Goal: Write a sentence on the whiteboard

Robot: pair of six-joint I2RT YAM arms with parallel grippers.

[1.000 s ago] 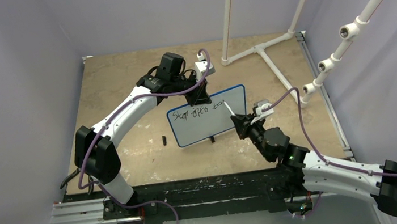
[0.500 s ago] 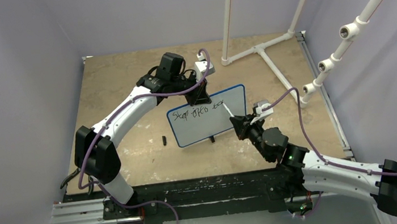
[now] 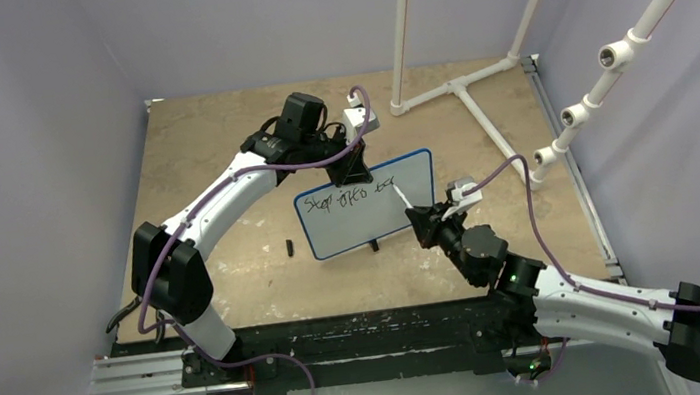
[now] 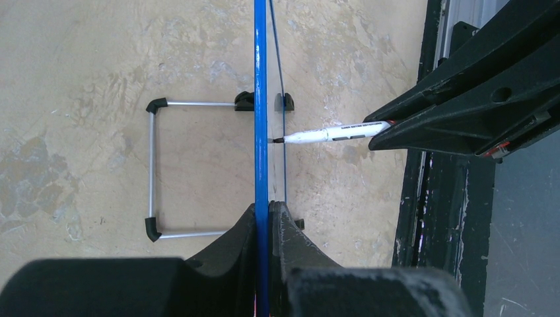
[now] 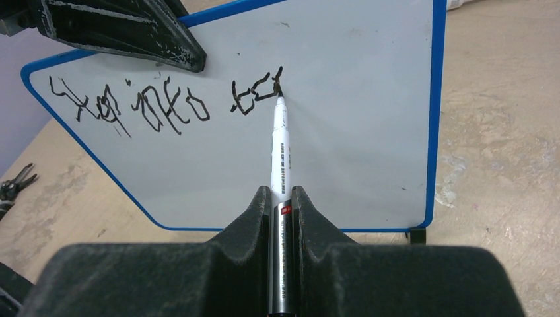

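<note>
The whiteboard [image 3: 373, 215] stands upright mid-table, white with a blue rim; it fills the right wrist view [image 5: 356, 145] and shows edge-on in the left wrist view [image 4: 261, 99]. My left gripper [image 3: 351, 169] is shut on its top edge [image 4: 267, 214]. My right gripper [image 3: 421, 217] is shut on a white marker [image 5: 280, 152], whose black tip touches the board at the end of the sentence [image 5: 165, 105], a black scribble in one line along the top. The marker also shows in the left wrist view [image 4: 327, 135] and the top view [image 3: 404, 194].
A small black cap [image 3: 289, 247] lies on the table left of the board. A white pipe frame [image 3: 459, 88] stands at the back right, with a pipe rack [image 3: 610, 50] at the far right. A wire stand [image 4: 153, 168] lies behind the board.
My right gripper has shifted slightly left with the marker, adding strokes to the last scribble. The left arm and board have not moved.
</note>
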